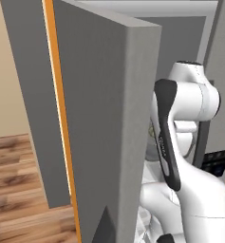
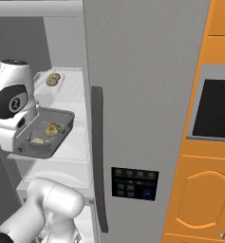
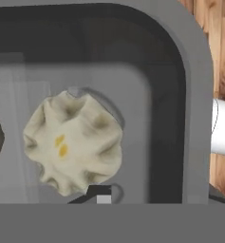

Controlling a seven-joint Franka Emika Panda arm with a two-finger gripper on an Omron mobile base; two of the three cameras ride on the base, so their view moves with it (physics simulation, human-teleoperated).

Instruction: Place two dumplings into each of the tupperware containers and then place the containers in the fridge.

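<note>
The dark tub is in the air in front of the fridge shelves, held by its rim in the gripper; its jaw spread is unclear.

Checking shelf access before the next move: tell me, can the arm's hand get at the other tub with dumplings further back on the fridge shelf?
Not right now. The pale tub sits on the white shelf behind the dark tub, the fridge door stands open, and nothing covers it; the hand would need to put down the dark tub it holds first.

A pleated pale dumpling lies inside the dark grey container, near its corner.
</note>
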